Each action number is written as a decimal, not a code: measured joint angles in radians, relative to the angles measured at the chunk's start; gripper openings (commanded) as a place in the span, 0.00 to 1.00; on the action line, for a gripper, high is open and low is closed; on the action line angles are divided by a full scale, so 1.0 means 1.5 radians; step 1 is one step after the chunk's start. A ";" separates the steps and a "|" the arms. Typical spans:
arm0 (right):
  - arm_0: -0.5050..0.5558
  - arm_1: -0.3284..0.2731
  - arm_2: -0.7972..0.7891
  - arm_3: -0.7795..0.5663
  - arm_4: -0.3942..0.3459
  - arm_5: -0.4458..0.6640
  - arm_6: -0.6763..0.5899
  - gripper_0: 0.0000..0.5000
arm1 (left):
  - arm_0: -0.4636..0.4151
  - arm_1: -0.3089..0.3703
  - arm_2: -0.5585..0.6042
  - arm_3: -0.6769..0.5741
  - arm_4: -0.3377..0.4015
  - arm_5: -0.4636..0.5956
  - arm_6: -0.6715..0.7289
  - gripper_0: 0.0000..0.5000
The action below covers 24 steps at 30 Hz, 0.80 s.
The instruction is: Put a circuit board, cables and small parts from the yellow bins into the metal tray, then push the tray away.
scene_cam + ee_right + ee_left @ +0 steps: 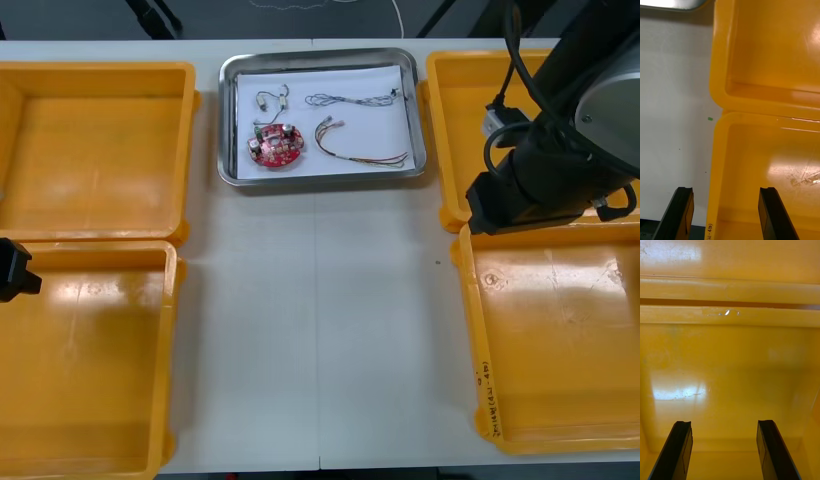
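The metal tray [228,120], white inside, stands at the far middle of the table. In it lie a round red circuit board [273,145], a thin grey-blue cable [350,98], a red and yellow cable [360,152] and small metal parts [272,100]. My right gripper [727,213] is open and holds nothing; its fingers straddle the left wall of the near right yellow bin [760,157]. The right arm [545,165] hangs where the two right bins meet. My left gripper [725,450] is open over the bare floor of the near left yellow bin [730,363], with nothing between its fingers.
All the yellow bins look bare: far left [95,150], near left [85,360], far right [460,110], near right [560,340]. The left arm [15,270] shows at the table's left edge. White table [320,330] lies open between the bins.
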<state>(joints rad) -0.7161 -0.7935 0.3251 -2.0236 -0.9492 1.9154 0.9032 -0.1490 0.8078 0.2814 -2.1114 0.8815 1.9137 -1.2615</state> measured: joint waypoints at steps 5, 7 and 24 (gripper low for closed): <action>0.058 -0.016 -0.023 -0.036 0.021 0.000 0.000 1.00 | 0.000 0.000 0.000 0.000 0.000 0.000 0.000 1.00; 0.076 -0.021 -0.026 -0.048 0.035 0.000 0.000 1.00 | 0.000 0.000 0.000 0.000 0.000 0.000 0.000 1.00; 0.178 -0.027 -0.053 -0.062 0.098 -0.049 0.000 1.00 | 0.000 0.000 0.000 0.000 0.000 0.000 0.000 1.00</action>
<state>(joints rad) -0.4490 -0.8343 0.2453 -2.1159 -0.8026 1.8419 0.9033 -0.1490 0.8079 0.2814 -2.1113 0.8815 1.9138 -1.2615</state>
